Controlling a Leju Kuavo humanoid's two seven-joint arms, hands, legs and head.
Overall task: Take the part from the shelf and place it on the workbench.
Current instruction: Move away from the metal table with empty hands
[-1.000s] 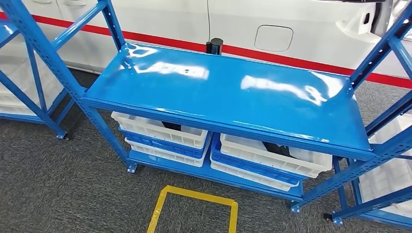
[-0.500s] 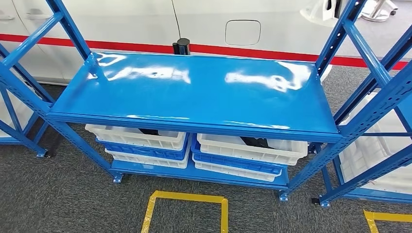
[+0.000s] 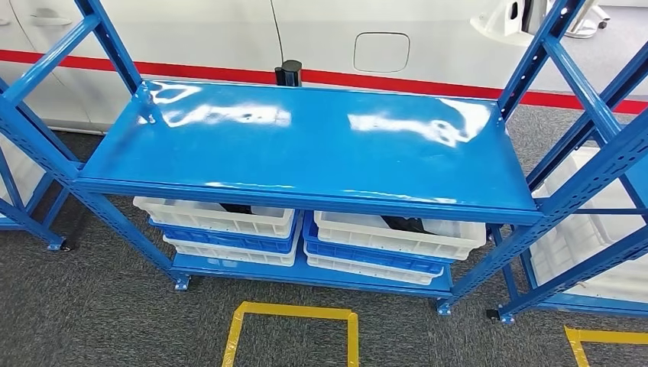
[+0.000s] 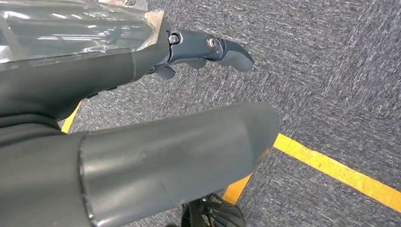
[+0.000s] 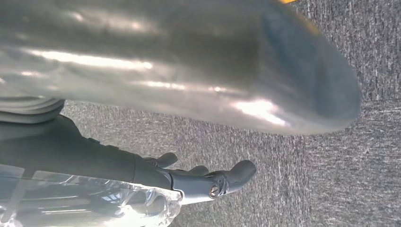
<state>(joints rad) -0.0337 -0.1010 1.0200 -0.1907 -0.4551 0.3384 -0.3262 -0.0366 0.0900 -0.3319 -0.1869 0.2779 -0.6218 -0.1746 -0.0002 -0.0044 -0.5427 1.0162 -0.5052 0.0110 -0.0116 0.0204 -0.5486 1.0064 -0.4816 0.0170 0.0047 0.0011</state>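
A blue metal shelf (image 3: 306,153) stands straight ahead in the head view, its glossy top board bare. On the low board under it sit stacked white and blue bins. A dark part (image 3: 237,208) lies in the left top bin (image 3: 214,216), and another dark part (image 3: 409,225) lies in the right top bin (image 3: 397,233); the top board hides most of both. My left hand (image 4: 118,94) hangs over grey carpet with its fingers (image 4: 217,49) held apart from the thumb, holding nothing. My right hand (image 5: 142,161) also hangs over the carpet, its fingers (image 5: 222,179) stretched out and empty.
A yellow tape square (image 3: 294,310) marks the carpet in front of the shelf. More blue racks with white bins stand at the left (image 3: 23,153) and right (image 3: 588,229). Behind the shelf are a white car body, a red barrier belt and a black post (image 3: 289,73).
The whole picture has shifted: my view has swung round so the shelf now sits square and centred. Nothing on the shelf has moved.
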